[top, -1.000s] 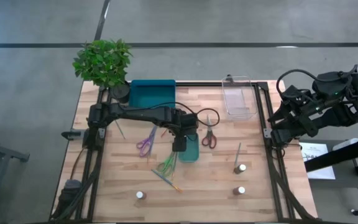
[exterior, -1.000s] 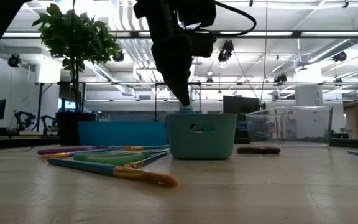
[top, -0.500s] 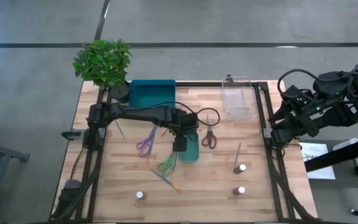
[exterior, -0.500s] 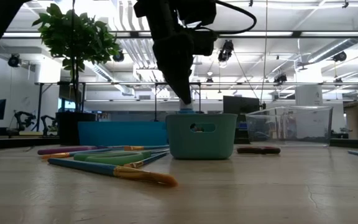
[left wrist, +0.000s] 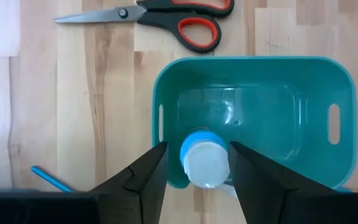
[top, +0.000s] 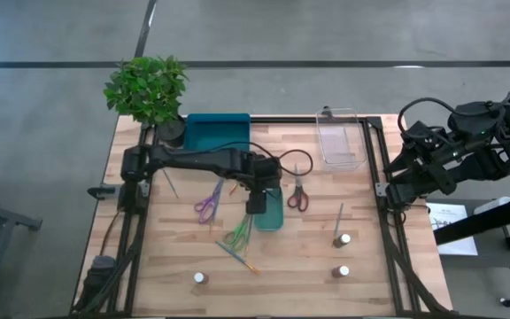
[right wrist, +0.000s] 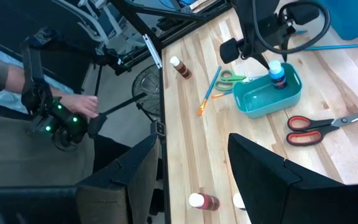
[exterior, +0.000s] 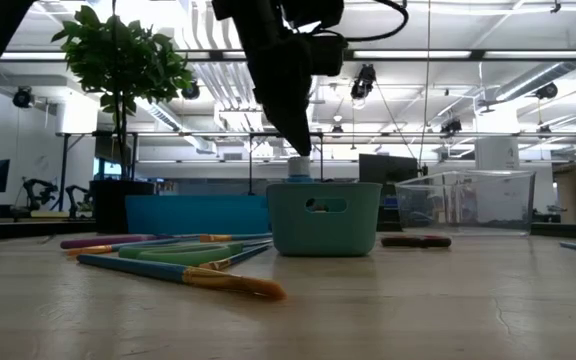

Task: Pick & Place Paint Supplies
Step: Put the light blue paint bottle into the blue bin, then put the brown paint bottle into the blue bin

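Risk sits with the left gripper (left wrist: pixel 197 146), whose fingers are spread and hold nothing, straddling a small round blue paint pot with a white cap (left wrist: pixel 204 165). The pot stands inside the small teal plastic bin (left wrist: pixel 253 60), hard against one wall. We judge that a finger brushing the cap on the way up could tip the pot or drag the bin.

The right gripper (right wrist: pixel 192 138) waits off the table, far from the bin, fingers apart and empty.

We count:
- Four pots: this one, plus three (top: pixel 200 277) (top: pixel 343 271) (top: pixel 345 239) well apart from the bin.
- Three scissors near the bin: purple (top: pixel 208 202), red (top: pixel 297 192), green (top: pixel 237 233).
- At least three thin brushes (top: pixel 237 257) (top: pixel 340 215) (top: pixel 170 184).
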Controlling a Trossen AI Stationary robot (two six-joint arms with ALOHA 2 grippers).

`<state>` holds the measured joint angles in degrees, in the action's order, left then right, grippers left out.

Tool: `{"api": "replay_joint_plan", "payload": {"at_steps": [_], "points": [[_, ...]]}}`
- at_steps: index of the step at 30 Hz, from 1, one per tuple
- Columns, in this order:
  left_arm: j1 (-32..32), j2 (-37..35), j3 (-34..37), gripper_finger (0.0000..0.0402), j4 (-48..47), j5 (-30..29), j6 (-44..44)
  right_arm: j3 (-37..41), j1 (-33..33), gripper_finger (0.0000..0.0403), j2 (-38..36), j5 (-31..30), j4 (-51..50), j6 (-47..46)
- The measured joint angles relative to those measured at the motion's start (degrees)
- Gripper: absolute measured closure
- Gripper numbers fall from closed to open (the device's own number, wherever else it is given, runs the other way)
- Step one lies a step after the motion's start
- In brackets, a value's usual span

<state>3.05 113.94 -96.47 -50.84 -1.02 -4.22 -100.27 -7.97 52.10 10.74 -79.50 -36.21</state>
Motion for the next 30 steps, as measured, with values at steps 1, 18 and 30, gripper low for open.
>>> {"api": "replay_joint_plan", "payload": {"at_steps": [1, 18, 30], "points": [[0.0, -0.5, 0.0, 0.0226, -0.1, 0.0, 0.0, 0.0, 0.0, 0.0211, 0.0, 0.0, 0.0, 0.0], [-5.2, -24.9, 0.4, 0.0226, -13.9, 23.8, -0.2, 0.0, 0.0, 0.0211, 0.1, -0.2, 0.7, 0.0], [-30.8, -26.7, 0.4, 0.0145, -14.8, 22.7, 18.7, 0.0, 0.0, 0.0211, 0.4, -0.4, 1.0, -0.6]]}}
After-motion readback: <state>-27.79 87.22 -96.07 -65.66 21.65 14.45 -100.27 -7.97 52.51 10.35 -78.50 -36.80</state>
